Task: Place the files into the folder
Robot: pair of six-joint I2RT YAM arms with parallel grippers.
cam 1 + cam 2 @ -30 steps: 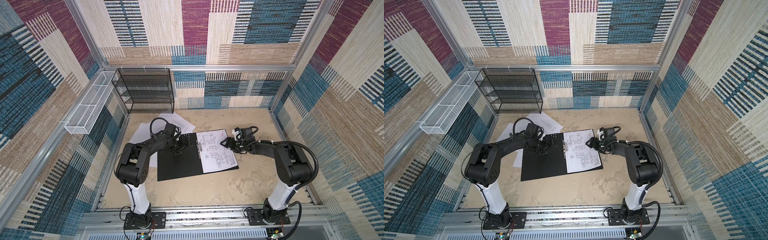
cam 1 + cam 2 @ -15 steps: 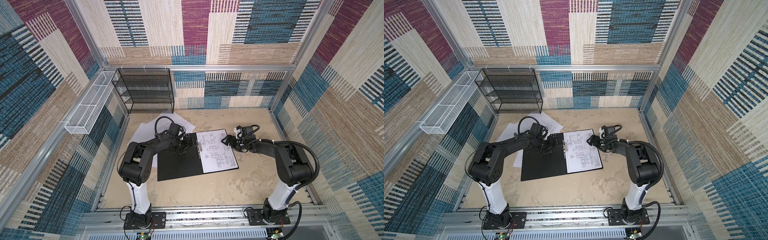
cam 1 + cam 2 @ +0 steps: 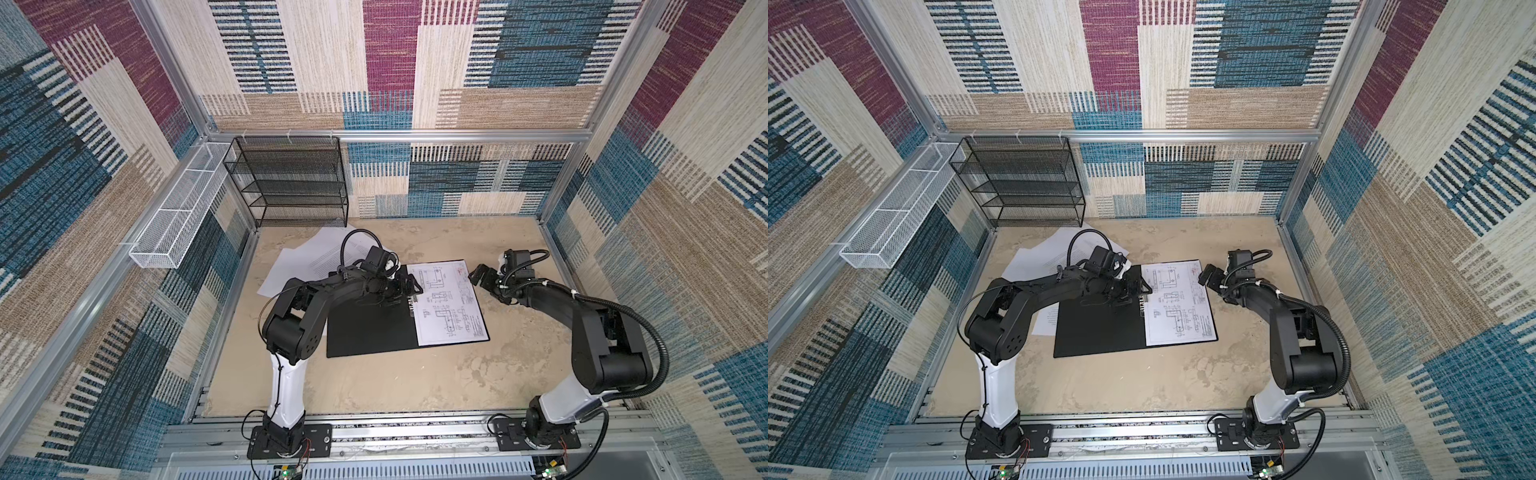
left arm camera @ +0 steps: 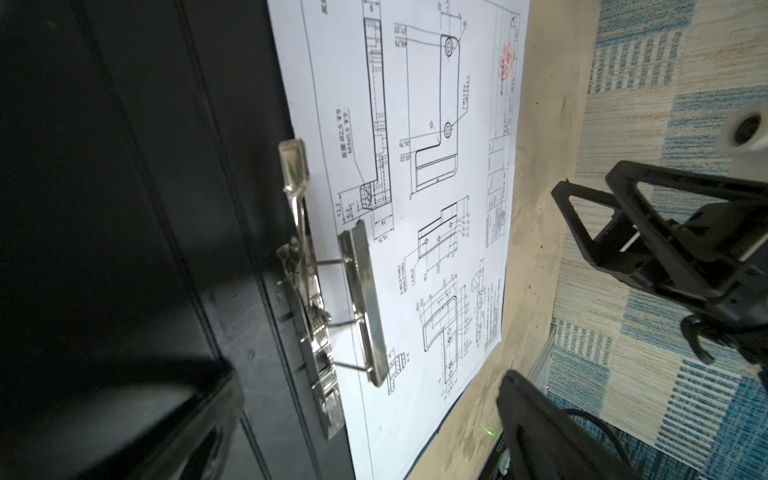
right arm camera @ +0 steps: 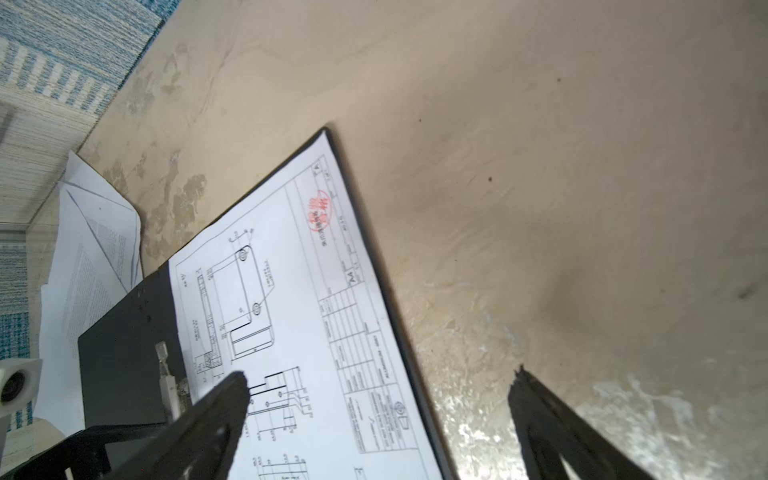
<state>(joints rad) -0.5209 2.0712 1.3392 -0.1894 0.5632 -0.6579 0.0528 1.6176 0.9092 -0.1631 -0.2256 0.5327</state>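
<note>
Jaws: left gripper [image 3: 409, 286] spread at spine clip [image 4: 332, 282], right gripper [image 3: 478, 275] spread, empty, right of folder [image 3: 365, 332] | drawing sheet [image 3: 451, 307] on folder's right half | text sheets [image 3: 307, 262] far-left, nearer left arm [image 3: 316, 291] | clip axis near-far

Shiny metal clip [image 4: 360, 299], matt black folder [image 4: 124, 166]

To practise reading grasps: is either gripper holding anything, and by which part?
Nothing is held. Left gripper: open above the metal spine clip of the black folder. Right gripper: open beside the white line-drawing sheet.
</note>
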